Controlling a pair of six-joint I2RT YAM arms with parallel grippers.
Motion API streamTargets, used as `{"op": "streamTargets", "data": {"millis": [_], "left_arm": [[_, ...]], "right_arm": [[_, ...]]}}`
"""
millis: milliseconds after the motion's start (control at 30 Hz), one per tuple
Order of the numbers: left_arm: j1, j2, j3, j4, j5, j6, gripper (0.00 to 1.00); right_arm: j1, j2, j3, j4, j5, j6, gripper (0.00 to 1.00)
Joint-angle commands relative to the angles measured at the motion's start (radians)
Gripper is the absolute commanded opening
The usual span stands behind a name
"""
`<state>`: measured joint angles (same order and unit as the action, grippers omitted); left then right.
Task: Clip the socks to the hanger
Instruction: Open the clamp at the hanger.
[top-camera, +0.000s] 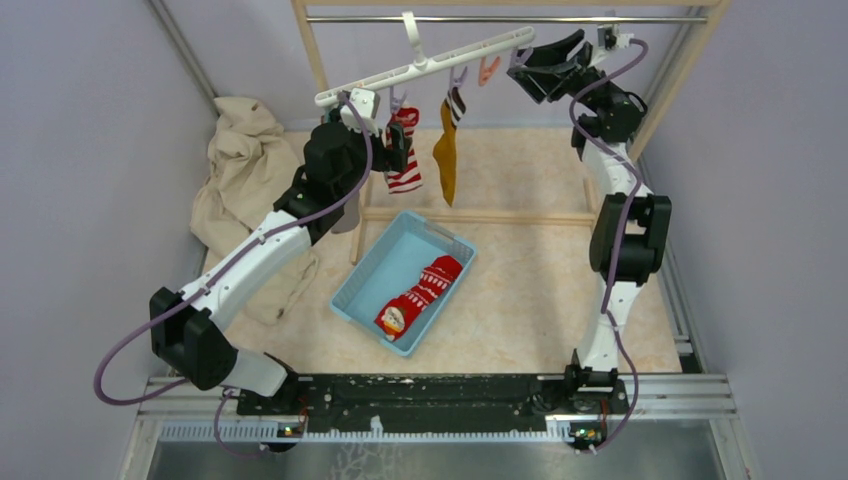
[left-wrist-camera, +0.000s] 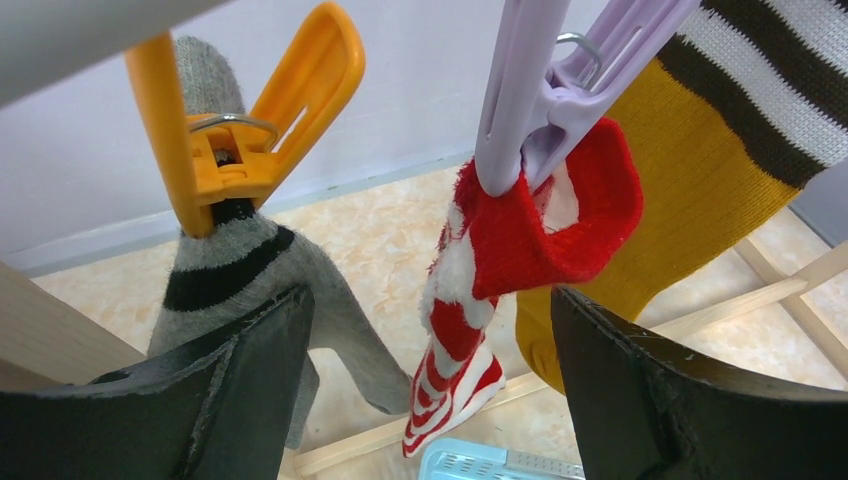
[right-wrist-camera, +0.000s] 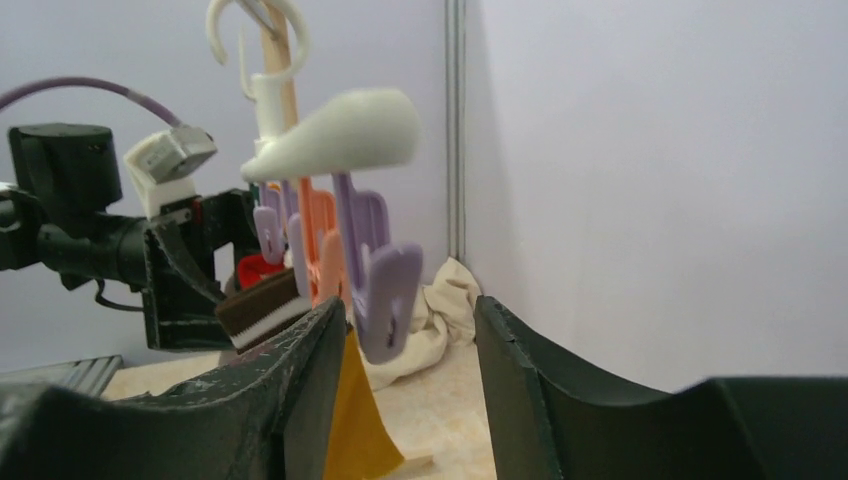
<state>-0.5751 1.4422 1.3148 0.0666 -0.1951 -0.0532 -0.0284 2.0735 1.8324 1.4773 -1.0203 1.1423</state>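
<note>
Left wrist cam: left hand is hanging open w/ striped sock just ahead, risking snagging it off peg.

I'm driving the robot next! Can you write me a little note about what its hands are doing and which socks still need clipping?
Left gripper: open and empty, up by the striped sock pegged on the hanger.
Right gripper: open and empty, at the hanger's right end, beside a free purple peg.
Done: the mustard sock is pegged on the hanger. A grey sock hangs there too.
Left to do: the red patterned sock lies in the blue tray. Pick it up and clip it to a free peg.
</note>
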Motion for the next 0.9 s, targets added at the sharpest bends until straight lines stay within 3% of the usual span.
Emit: {"op": "streamTargets", "data": {"millis": [0, 67, 200, 300, 433, 700, 867], "left_arm": [[0.007, -0.030, 0.012, 0.013, 0.018, -0.006, 0.92], [0.007, -0.033, 0.008, 0.014, 0.017, -0.006, 0.92], [0.007, -0.037, 0.006, 0.015, 0.014, -0.004, 0.92], [0.007, -0.036, 0.005, 0.015, 0.018, -0.005, 0.92], [0.007, -0.036, 0.004, 0.015, 0.021, -0.007, 0.92], [-0.017, -0.008, 0.047, -0.025, 0.125, 0.036, 0.94], [-0.070, 0.015, 0.079, -0.046, 0.147, 0.072, 0.97]], "right_arm": [[0.002, -0.059, -0.028, 0.031, -0.007, -0.027, 0.53], [0.001, -0.060, -0.039, 0.038, -0.007, -0.024, 0.51], [0.002, -0.063, -0.048, 0.049, 0.005, -0.020, 0.34], [0.002, -0.066, -0.048, 0.060, 0.011, -0.009, 0.15], [0.001, -0.083, -0.073, 0.081, 0.002, -0.001, 0.00], [0.000, -0.197, -0.238, 0.090, 0.012, -0.046, 0.00], [-0.018, -0.289, -0.305, -0.066, 0.046, -0.185, 0.00]]}}
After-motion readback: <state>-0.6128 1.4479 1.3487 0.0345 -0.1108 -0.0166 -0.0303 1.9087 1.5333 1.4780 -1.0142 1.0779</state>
